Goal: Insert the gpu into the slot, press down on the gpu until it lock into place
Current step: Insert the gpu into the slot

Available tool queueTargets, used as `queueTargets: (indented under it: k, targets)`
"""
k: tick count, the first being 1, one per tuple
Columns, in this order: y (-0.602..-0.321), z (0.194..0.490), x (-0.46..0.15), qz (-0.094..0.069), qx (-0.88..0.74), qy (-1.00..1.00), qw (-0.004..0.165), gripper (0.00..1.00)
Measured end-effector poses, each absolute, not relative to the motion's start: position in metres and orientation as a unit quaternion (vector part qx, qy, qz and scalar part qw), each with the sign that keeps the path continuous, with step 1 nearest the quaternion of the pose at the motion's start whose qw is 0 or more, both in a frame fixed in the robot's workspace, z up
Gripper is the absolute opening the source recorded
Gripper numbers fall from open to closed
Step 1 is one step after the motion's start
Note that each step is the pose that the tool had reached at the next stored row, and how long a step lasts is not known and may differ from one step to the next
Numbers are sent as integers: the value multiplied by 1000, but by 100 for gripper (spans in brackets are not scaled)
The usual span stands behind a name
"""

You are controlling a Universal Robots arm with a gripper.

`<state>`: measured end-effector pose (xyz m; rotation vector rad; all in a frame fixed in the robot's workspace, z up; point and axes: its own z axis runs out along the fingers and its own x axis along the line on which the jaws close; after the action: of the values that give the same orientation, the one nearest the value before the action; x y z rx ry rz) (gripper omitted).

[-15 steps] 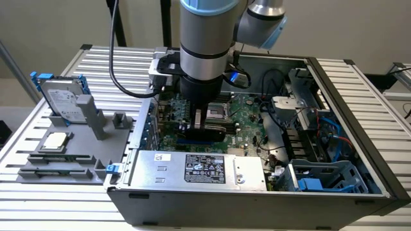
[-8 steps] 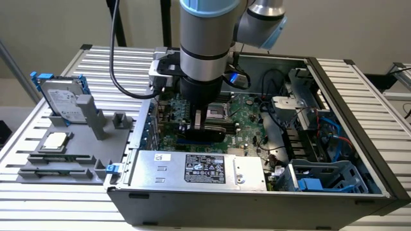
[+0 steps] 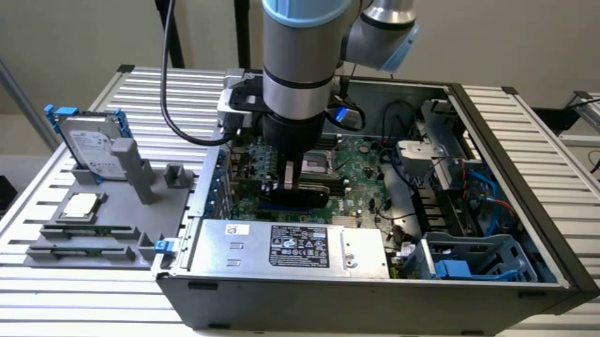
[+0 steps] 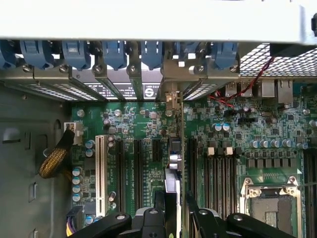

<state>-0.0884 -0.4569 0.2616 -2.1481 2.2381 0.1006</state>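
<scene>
Motherboard [image 4: 143, 124] green; gpu [image 3: 314, 195] black; case [image 3: 375, 309] grey; clips [image 4: 114, 52] blue; long connector [image 4: 101, 168] white.

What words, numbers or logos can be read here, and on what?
Power supply label: print too small to read.
Hard drive label: cannot be read.
Slot cover stickers: too small to read.
Motherboard printing: unreadable.
The gpu in the gripper: no text seen.
So no text is legible.

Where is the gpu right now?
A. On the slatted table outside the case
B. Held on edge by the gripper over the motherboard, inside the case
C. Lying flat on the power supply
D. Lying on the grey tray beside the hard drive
B: the gripper is shut on the gpu, which stands on edge over the green motherboard inside the case.
</scene>
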Motion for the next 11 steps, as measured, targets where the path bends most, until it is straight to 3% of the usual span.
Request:
queueTargets:
  k: [11]
  targets:
    - [-457,261,-88,32,-693,720,11,26]
